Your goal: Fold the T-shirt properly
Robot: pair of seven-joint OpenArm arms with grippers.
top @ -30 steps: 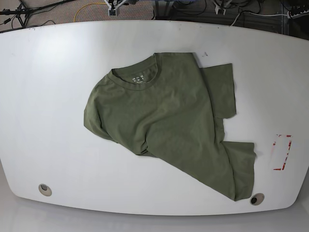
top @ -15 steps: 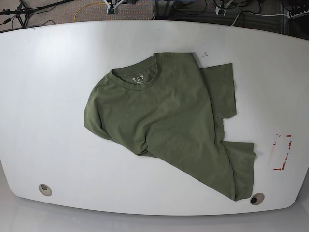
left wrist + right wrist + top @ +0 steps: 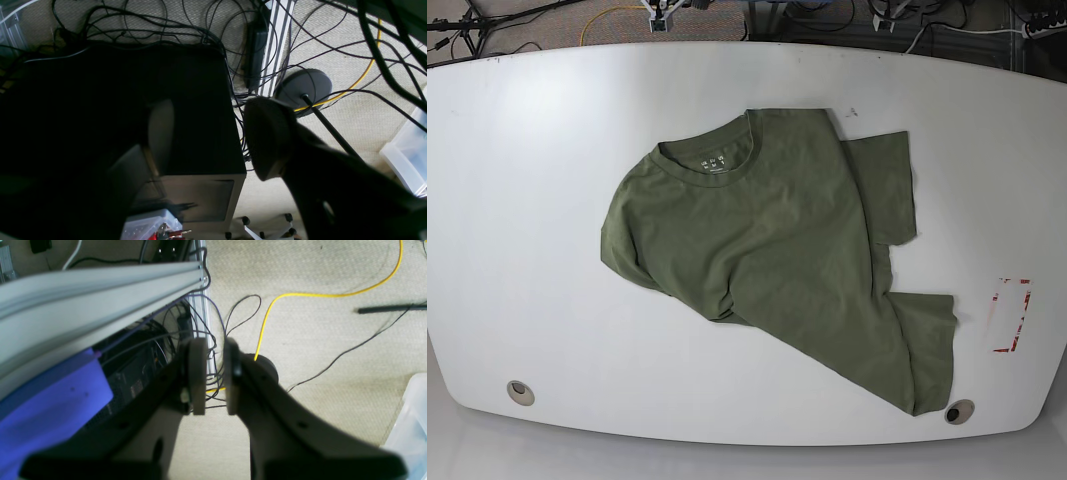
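Left pincer (image 3: 214, 137) wide open, right pincer (image 3: 215, 376) narrowly parted

Left gripper (image 3: 213, 138) is showing blackish, rounded fingertips (image 3: 267, 140), one looking greyer, both blurring; thick dark fingers are widening behind. Right gripper (image 3: 215, 376) is displaying slimmer, grey-black fingers, straight-edged at tips, flaring toward broad dark base, small pale spots dotting blurred sides. Base view is revealing pale-and-dark gripper ends at top edge.

The olive-green T-shirt (image 3: 777, 230), crew-necked with pale print inside the collar, is laid unevenly on the white table (image 3: 547, 200); its lower body is skewed and partly folded under.
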